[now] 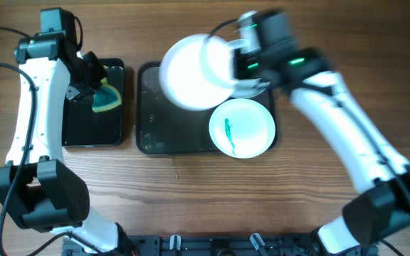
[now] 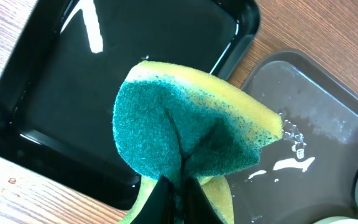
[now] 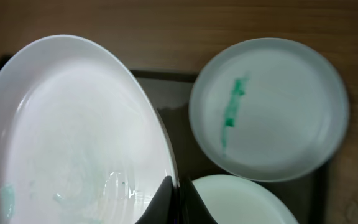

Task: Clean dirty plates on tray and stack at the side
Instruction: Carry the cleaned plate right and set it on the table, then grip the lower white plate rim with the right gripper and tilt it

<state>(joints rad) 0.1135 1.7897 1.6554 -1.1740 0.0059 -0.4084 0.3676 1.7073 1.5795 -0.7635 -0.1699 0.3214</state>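
**Worktop** (image 1: 191, 192): brown wood grain; carries both trays.

**Smeared plate** (image 1: 242, 128): round, white. It lies flat at the near right corner of the grey tray. One teal streak runs down its face, left of centre.

**Grey tray** (image 1: 164, 131): large, dark grey, with rounded corners and a low rim, at the middle of the worktop. The bare floor on its left side shows a wet film and droplets.

**Black tray** (image 1: 91, 128): smaller, deeper, glossy. It sits just beside the grey tray's left edge, with a narrow strip of wood between them.

**Sponge** (image 2: 191, 124): yellow body with a green scouring face, creased into a fold. It hangs over the far right part of the black tray.

**Left jaws**: clenched on the sponge, pinching the fold.

**Third plate** (image 3: 241, 202): white, on the far right of the grey tray, just beside the smeared plate. It is mostly hidden under the right arm, and its face cannot be judged.

**Lifted plate** (image 1: 191, 71): round, white, tilted, raised above the far half of the grey tray and reaching past its far rim. Faint teal traces show on its face.

**Right jaws**: clenched on the rim of the lifted plate.
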